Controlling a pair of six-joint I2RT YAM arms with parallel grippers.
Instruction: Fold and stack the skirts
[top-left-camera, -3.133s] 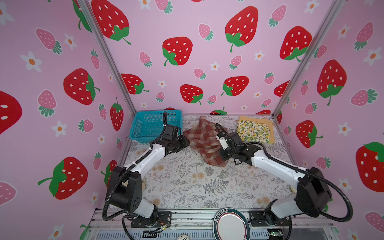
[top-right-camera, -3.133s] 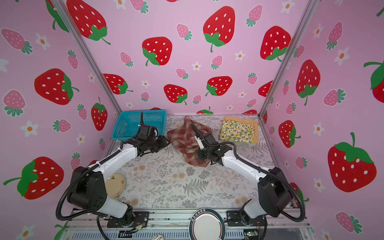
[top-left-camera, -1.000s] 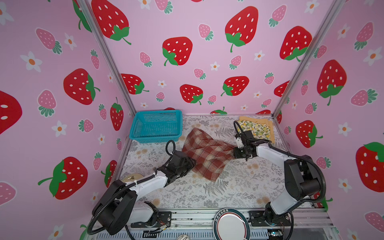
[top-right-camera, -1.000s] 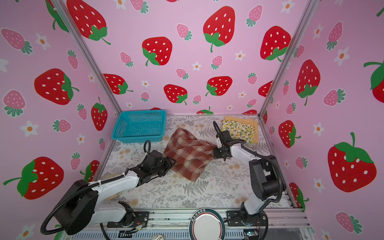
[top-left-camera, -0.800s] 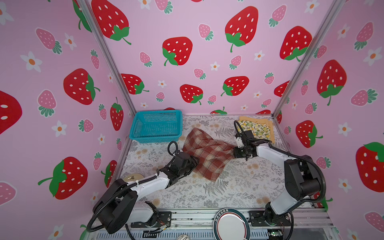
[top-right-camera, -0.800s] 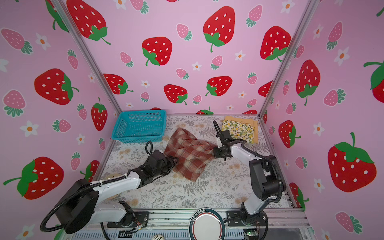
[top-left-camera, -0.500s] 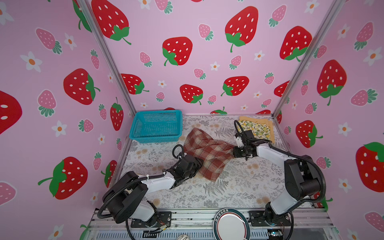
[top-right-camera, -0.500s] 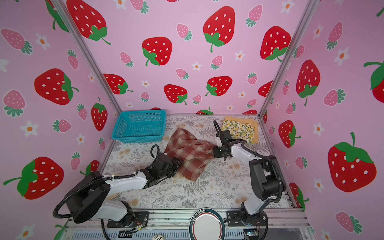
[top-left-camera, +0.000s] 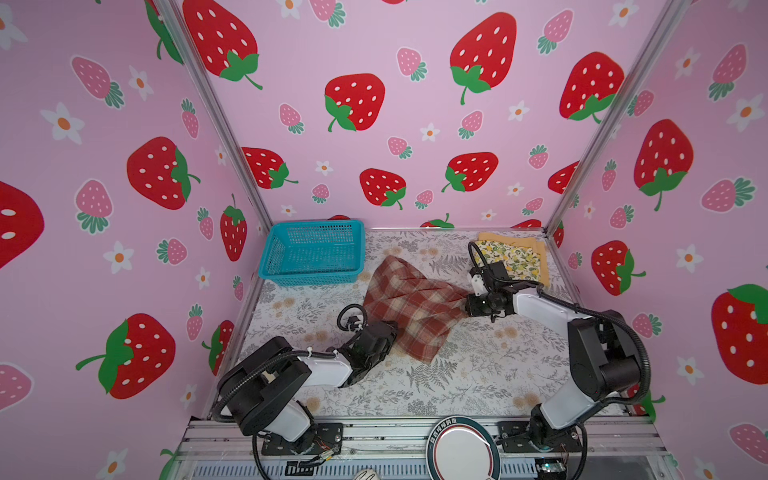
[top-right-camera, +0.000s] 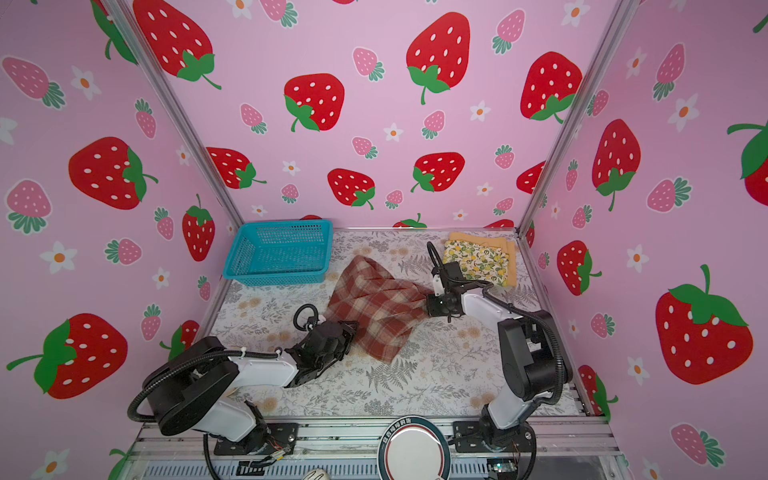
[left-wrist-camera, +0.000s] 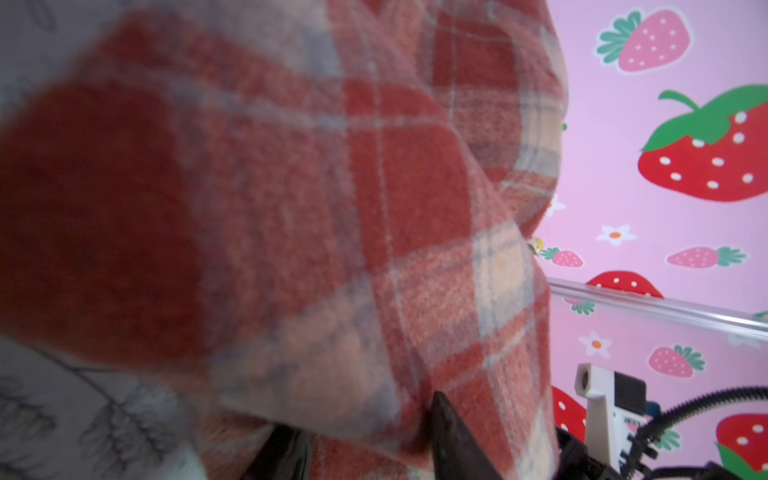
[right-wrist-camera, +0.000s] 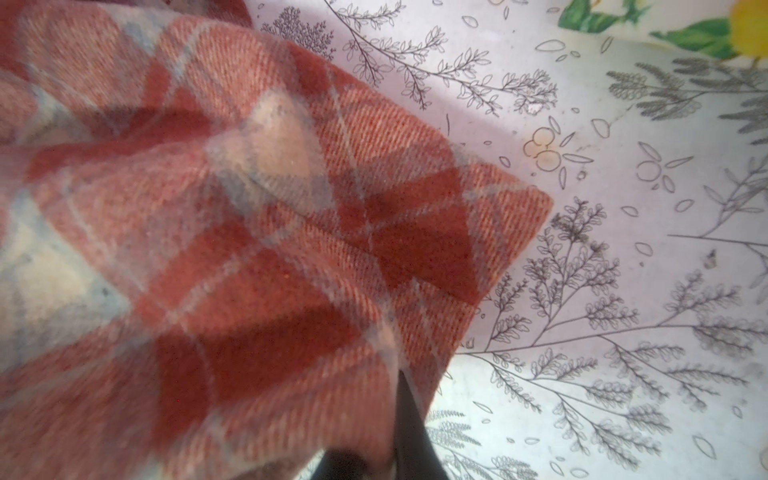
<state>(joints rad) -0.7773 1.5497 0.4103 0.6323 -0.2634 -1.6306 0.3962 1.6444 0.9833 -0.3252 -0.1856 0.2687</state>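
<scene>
Plaid skirt (top-left-camera: 409, 307) lies in the middle of the table (top-left-camera: 457, 374), and we see it in both top views. It is red-brown and cream, and it is bumpy, not flat. Its far tip points to 11 o'clock, toward the teal basket (top-left-camera: 309, 277). The basket sits in the table's 10 o'clock corner. The skirt's near corner points to 6 o'clock.

Our right gripper (top-left-camera: 467, 305) is at the skirt's 3 o'clock corner. Its jaws are squeezed tight on that corner. In the right wrist view the plaid skirt (right-wrist-camera: 249, 249) runs down to its dark fingers (right-wrist-camera: 409, 415), low over the leafy table print.

Our left gripper (top-left-camera: 388, 332) touches the skirt's edge at 8 o'clock. In the left wrist view the plaid skirt (left-wrist-camera: 332, 208) fills most of the picture. Two dark fingers (left-wrist-camera: 453, 436) poke out with cloth between them. They do not pinch the cloth yet but stand open.

Our lemon skirt (top-left-camera: 513, 262) lies folded flat in the 1 o'clock corner. It rests on top of the yellow skirt (top-left-camera: 511, 239). The yellow skirt peeks out along the 12 o'clock and 3 o'clock sides.
</scene>
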